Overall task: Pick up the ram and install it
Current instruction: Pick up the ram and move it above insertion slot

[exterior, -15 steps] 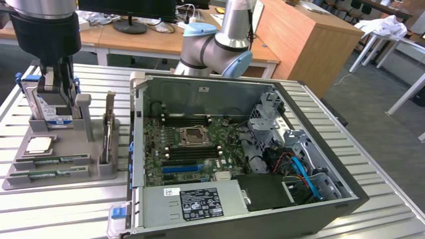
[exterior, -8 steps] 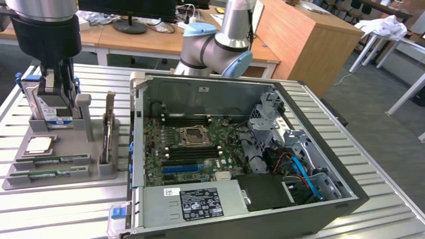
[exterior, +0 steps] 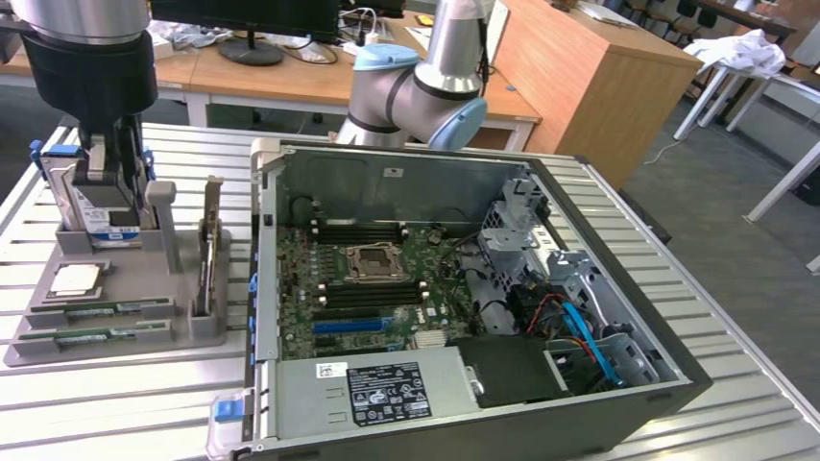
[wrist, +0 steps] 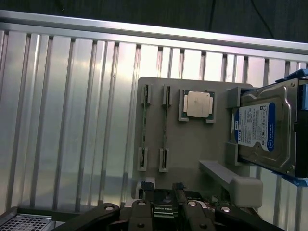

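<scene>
A ribbed metal table [exterior: 115, 403] carries a grey parts holder [exterior: 192, 331] beside an open computer case [exterior: 423, 187]

Pale wooden desks [exterior: 301, 84], a wooden cabinet [exterior: 590, 91], grey carpet floor [exterior: 731, 254]

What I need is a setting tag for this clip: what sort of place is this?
Probably a robotics lab or workshop: a robot arm stands behind an open computer case on a slatted metal table, with wooden desks in the background.

Two ram sticks [exterior: 103, 309], one processor [exterior: 75, 279]
</scene>
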Controlling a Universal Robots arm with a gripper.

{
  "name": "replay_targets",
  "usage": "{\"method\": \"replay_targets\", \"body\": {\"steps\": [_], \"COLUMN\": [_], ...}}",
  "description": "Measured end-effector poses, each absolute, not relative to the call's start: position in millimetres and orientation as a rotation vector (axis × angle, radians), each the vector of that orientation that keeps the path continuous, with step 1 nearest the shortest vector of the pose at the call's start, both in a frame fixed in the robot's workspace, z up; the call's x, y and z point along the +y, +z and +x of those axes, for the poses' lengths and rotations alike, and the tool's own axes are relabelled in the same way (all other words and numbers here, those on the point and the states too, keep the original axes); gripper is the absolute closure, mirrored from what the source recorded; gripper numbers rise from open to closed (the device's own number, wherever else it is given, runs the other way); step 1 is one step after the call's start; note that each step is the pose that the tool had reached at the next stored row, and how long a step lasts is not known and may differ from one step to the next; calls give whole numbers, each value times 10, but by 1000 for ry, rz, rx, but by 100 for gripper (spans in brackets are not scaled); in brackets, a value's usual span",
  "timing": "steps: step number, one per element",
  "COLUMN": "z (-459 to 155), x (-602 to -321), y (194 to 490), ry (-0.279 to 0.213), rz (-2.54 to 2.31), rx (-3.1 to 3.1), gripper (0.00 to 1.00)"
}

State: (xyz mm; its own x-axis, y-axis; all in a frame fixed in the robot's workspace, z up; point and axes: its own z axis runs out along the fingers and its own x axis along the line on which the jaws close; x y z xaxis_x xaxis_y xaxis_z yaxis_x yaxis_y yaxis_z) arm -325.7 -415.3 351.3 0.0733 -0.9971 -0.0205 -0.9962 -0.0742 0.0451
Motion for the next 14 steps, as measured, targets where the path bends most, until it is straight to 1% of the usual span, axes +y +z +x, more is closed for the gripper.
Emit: {"method": "replay_targets", "body": {"steps": [14], "z": [-3257], "x": [-4153], "y": [3479], "ry": [-71], "rz": [2287], "rx": [-2124], "gripper": [70]}}
